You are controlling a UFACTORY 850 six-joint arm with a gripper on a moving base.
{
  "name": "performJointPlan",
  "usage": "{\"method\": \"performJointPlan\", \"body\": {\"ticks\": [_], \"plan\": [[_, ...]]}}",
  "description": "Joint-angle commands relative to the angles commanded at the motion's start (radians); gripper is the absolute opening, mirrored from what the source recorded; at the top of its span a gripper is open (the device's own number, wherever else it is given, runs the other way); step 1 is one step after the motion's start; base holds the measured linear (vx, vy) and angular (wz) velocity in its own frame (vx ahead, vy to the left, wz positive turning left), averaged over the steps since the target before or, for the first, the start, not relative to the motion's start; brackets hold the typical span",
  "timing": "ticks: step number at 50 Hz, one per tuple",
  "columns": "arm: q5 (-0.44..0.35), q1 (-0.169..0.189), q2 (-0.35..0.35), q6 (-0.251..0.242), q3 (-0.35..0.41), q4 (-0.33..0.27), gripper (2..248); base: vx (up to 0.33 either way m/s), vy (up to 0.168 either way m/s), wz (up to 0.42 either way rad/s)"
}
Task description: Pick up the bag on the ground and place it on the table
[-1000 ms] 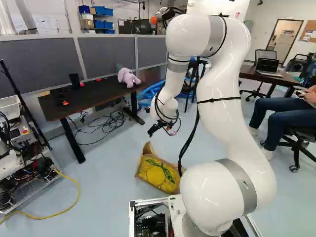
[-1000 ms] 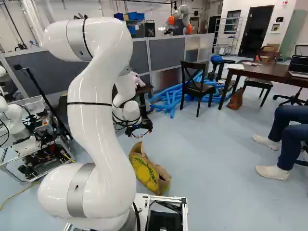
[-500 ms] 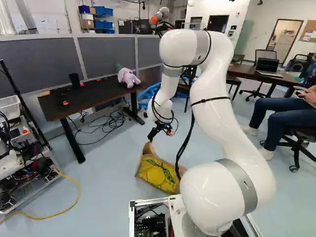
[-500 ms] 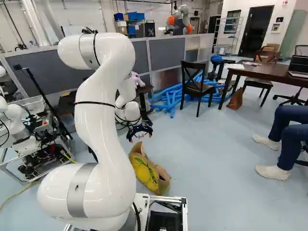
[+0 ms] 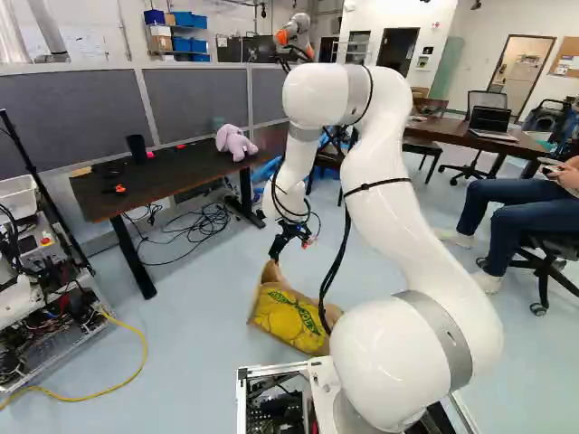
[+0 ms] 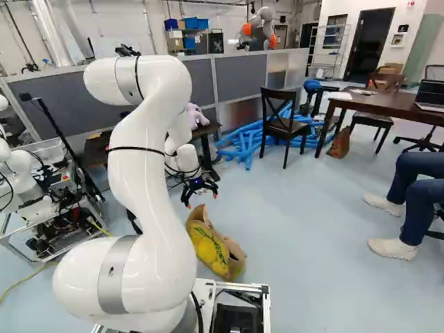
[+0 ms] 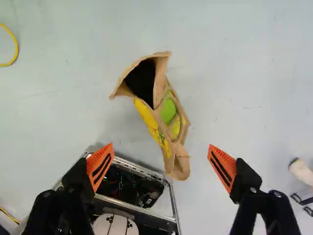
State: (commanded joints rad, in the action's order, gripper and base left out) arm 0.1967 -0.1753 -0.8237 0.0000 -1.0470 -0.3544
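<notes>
In the right base view my gripper (image 6: 200, 199) hangs just above and beyond the brown paper bag (image 6: 211, 251), whose printed side is yellow and green. That bag (image 5: 291, 318) stands tilted on the floor in the left base view. From the wrist, my gripper (image 7: 160, 152) has its orange-padded fingers spread wide with nothing gripped. The bag (image 7: 168, 111) lies below and mostly ahead of them, its dark mouth farthest off and its near end reaching between the fingers' lines. A dark table (image 5: 149, 192) is at the left of the left base view.
On the dark table are a purple plush toy (image 5: 235, 143) and a black cup (image 5: 137, 148). Another table (image 6: 378, 104) bears a laptop, beside a chair (image 6: 283, 125) and blue tubes (image 6: 243, 142). The base frame (image 7: 127, 166) is close to the bag. Another robot (image 5: 294, 34) stands behind the partition.
My arm has swung its wrist leftward in the left base view and turned the gripper a little, still pointing down over the bag. Base and bag have stayed put.
</notes>
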Motion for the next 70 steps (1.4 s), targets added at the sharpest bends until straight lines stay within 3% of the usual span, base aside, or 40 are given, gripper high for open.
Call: {"method": "performJointPlan", "body": {"ticks": [33, 70], "plan": [[0.014, -0.042, -0.15, 0.0, -0.134, -0.004, 247, 0.0, 0.0, 0.0], [0.014, -0.069, -0.273, 0.0, -0.18, -0.004, 247, 0.0, 0.0, 0.0]]}}
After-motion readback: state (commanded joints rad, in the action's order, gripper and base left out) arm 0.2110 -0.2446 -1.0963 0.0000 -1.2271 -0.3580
